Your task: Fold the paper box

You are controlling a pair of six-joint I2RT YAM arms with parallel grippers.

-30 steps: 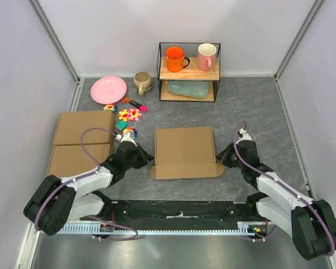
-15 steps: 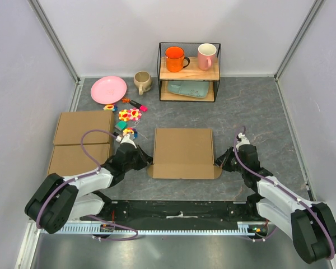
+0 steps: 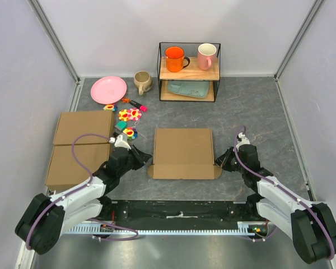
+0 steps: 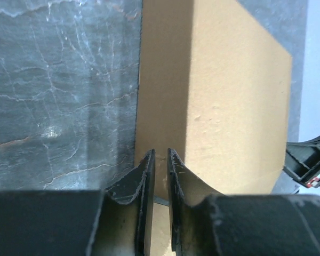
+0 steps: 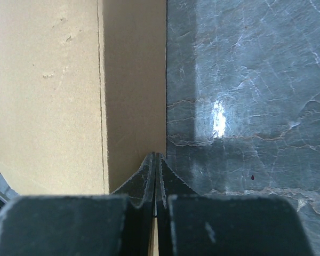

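Note:
The paper box (image 3: 183,152) lies flat in the middle of the grey table, a brown cardboard box with small rounded tabs at its near corners. It also shows in the left wrist view (image 4: 224,101) and in the right wrist view (image 5: 48,96). My left gripper (image 3: 143,161) is at the box's near left edge. Its jaws stand a narrow gap apart (image 4: 161,153) with nothing pinched between them. My right gripper (image 3: 223,161) is at the box's near right edge, shut (image 5: 157,156) on the thin edge of the right side flap (image 5: 133,96).
Two ready-made flat brown boxes (image 3: 81,143) lie edge to edge at the left. Small coloured toys (image 3: 127,116), a pink plate (image 3: 108,89) and a beige mug (image 3: 141,82) are behind them. A wire rack (image 3: 189,73) at the back holds an orange mug, a pink mug and a teal tray.
The box sits squarer. My left arm has risen a little, its jaws parted slightly. The right gripper has barely moved.

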